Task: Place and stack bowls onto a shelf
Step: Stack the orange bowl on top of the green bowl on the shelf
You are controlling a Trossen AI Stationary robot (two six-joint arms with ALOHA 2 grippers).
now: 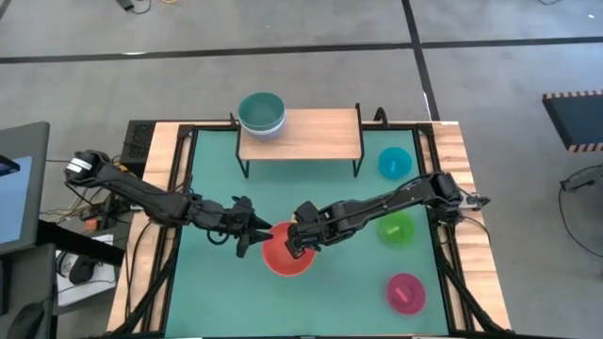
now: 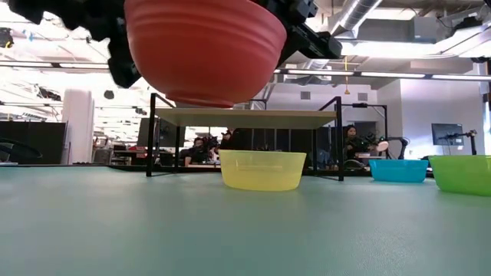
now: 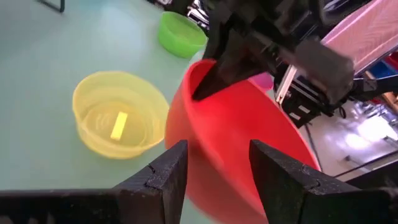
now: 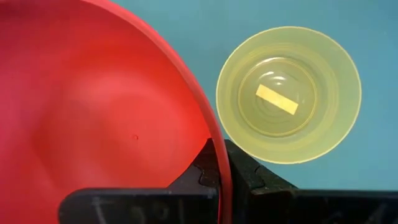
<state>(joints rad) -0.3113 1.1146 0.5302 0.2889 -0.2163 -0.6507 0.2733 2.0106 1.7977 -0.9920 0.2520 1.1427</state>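
Observation:
My right gripper (image 1: 300, 240) is shut on the red bowl (image 1: 285, 256), which hangs in the air above the table in the low view (image 2: 203, 46). My left gripper (image 1: 252, 235) is open at the bowl's left side, its two fingers astride the outer wall (image 3: 214, 152). The yellow-green bowl (image 4: 288, 93) sits upright on the mat beside the red one, with a yellow strip lying in it. The shelf (image 1: 311, 137) stands at the far edge, with a dark teal bowl (image 1: 261, 111) stacked on pale bowls at its left end. My right gripper holds the red bowl by its rim (image 4: 219, 163), one finger inside and one outside, coming from above and from the table's right. The bowl is lifted clear of the table and tilted. My left gripper is close to the bowl's outer wall (image 3: 217, 155); I cannot tell whether it touches.
Three small bowls stand along the table's right side: cyan (image 1: 394, 162), green (image 1: 397, 228) and magenta (image 1: 406, 292). The shelf's right part (image 1: 330, 132) is bare wood. People sit in the room behind the table (image 2: 199, 149).

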